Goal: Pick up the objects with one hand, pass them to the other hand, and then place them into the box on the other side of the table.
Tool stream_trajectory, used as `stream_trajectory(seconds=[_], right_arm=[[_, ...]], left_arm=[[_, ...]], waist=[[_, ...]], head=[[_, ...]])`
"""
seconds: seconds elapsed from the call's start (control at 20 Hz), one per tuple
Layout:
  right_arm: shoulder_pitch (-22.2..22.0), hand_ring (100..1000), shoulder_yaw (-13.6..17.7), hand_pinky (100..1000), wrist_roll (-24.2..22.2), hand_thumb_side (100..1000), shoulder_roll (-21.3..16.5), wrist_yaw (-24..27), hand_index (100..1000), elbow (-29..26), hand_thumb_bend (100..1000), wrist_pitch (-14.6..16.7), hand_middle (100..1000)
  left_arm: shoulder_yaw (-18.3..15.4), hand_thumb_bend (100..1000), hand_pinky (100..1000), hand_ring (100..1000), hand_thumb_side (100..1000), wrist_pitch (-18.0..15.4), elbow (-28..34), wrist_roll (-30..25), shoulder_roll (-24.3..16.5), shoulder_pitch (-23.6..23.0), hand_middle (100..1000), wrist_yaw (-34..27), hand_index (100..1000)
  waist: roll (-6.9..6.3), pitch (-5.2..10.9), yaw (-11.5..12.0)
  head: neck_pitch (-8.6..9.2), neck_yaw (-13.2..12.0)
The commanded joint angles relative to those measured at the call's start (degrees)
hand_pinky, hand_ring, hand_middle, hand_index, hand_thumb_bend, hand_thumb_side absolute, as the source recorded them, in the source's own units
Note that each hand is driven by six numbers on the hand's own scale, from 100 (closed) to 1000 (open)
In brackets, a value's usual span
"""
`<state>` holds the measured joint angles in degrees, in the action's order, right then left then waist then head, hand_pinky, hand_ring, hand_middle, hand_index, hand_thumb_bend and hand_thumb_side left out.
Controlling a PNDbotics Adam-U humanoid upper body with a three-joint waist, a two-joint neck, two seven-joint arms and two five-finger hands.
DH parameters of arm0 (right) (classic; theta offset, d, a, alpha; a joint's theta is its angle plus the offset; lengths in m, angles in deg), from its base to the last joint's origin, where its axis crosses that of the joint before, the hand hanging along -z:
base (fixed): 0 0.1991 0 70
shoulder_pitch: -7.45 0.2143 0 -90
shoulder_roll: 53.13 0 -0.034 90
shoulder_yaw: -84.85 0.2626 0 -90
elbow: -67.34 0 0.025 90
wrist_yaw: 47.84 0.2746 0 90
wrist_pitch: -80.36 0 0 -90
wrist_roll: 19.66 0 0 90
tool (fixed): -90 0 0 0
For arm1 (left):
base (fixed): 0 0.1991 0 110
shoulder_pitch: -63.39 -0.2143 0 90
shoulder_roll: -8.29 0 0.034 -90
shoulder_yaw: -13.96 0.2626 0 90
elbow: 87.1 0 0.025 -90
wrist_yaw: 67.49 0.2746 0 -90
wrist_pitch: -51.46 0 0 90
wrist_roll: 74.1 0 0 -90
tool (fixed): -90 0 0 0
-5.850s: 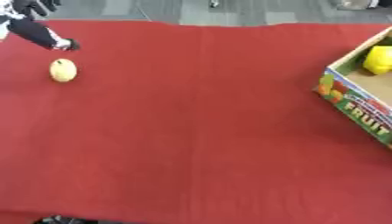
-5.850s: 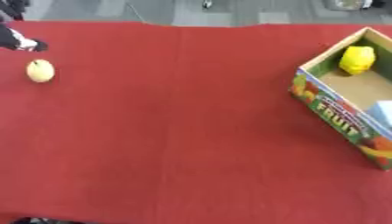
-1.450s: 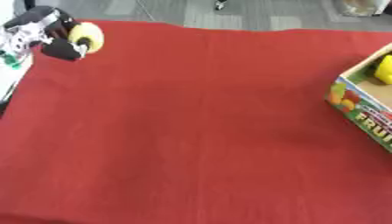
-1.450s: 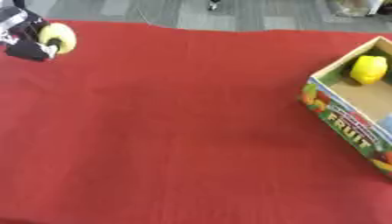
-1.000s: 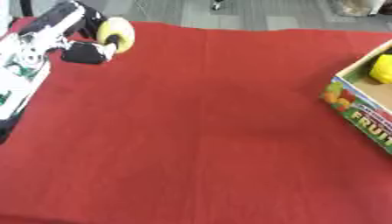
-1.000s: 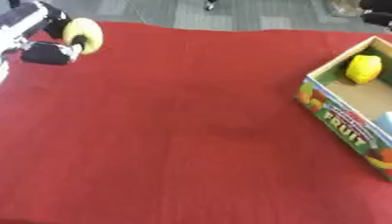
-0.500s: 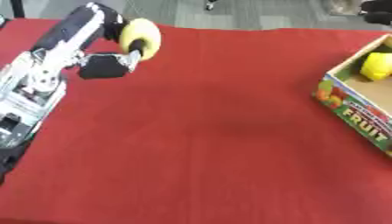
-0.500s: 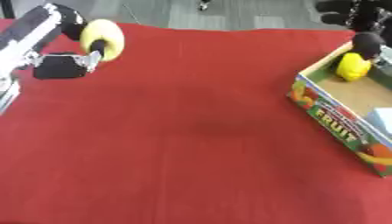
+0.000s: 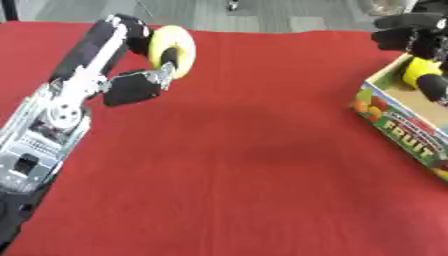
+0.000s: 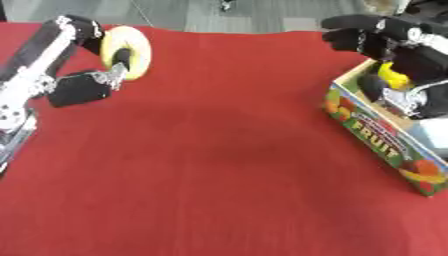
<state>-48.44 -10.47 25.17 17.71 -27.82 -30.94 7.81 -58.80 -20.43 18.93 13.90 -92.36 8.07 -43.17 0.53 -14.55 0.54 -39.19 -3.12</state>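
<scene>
One yellow fruit (image 9: pixel 171 50), gripped in the left hand (image 9: pixel 140 82), lies well left of the open right hand (image 10: pixel 376 37) above the box (image 10: pixel 385 135).

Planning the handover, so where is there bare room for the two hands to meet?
The red cloth lies bare between the left hand, holding the yellow fruit, and the fruit box. It is crowded at the box, where the right hand hovers.

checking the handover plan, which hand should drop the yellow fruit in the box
Right. The right hand hovers open just above the fruit box, while the left hand grips the yellow fruit on the far side of the red table.
</scene>
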Motion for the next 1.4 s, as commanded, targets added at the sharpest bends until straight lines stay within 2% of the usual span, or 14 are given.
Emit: stream_trajectory(seconds=[0.05,0.35,1.4], right_arm=[[0.5,1000,-0.1,997,-0.5,262,-2.2,-0.8,1000,-2.2,100,0.6,1000],[0.9,1000,-0.6,996,-0.8,251,-2.0,-1.5,1000,-2.1,100,1.0,1000],[7.6,1000,-6.7,991,-4.3,208,1.3,-9.1,1000,4.2,100,3.0,1000]], left_arm=[[0.2,100,685,564,393,-1.4,1.2,1.7,0.2,0.5,485,0.6,491],[0.7,100,684,563,398,-2.7,0.7,2.8,0.8,0.4,484,1.4,491],[5.9,100,684,561,339,-13.5,1.2,6.3,6.2,0.7,484,9.1,488]], waist=[[0.12,1.51,0.1],[0.16,1.52,0.2],[0.67,1.61,1.1]], head=[[-0.02,0.3],[-0.03,0.5],[-0.12,2.9]])
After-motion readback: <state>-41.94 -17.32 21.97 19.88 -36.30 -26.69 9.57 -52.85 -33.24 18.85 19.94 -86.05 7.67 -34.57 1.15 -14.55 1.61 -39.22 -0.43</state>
